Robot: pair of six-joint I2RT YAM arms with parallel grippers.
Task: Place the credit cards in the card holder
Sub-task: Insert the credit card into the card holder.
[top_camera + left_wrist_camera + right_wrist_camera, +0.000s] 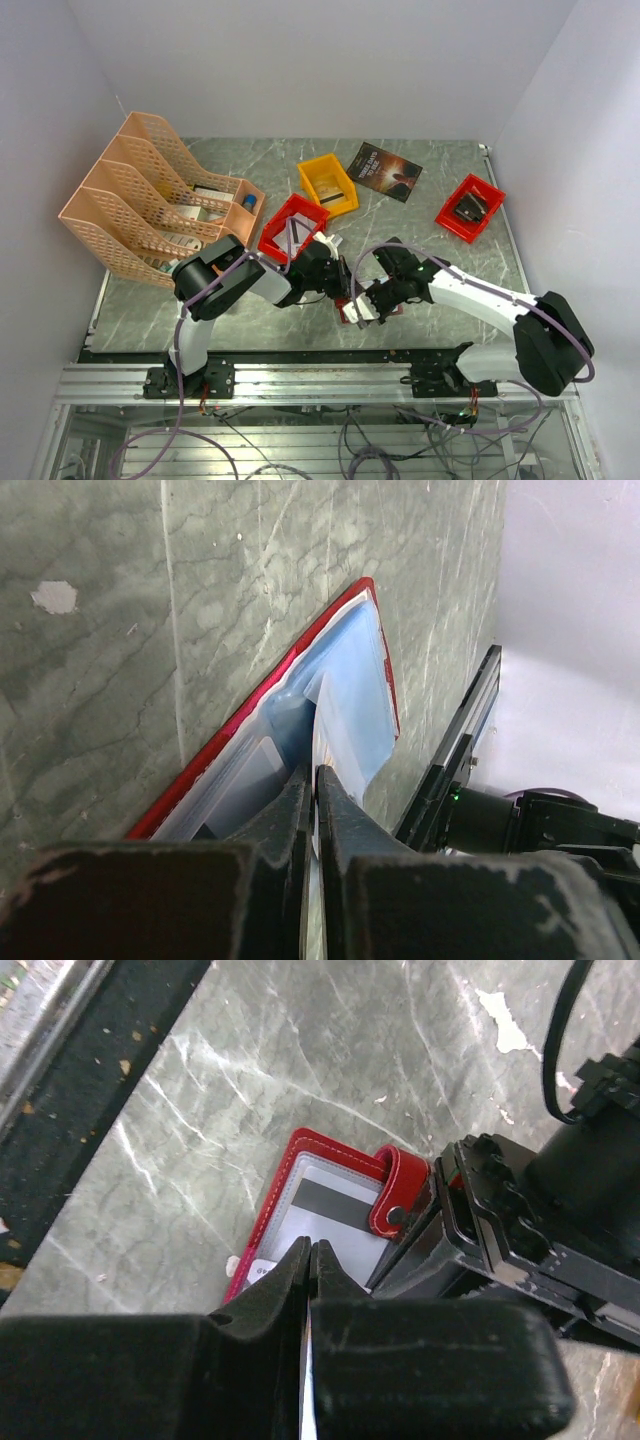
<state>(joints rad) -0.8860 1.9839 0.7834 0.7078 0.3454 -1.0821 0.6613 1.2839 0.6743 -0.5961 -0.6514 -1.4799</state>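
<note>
Table (450, 180) edge nearby, card holder (350, 700) pinched by left gripper (312, 772)

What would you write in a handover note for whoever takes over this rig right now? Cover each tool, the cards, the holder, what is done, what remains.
Left tool: shut on the card holder, pinching a pale blue inner pocket.
Right tool: shut, tips over the open holder; a thin pale edge between them may be a card.
Holder: lying open on the table between both tools.
Done: one striped card sits in a pocket.
To do: any remaining cards; these views do not show them clearly.
</note>
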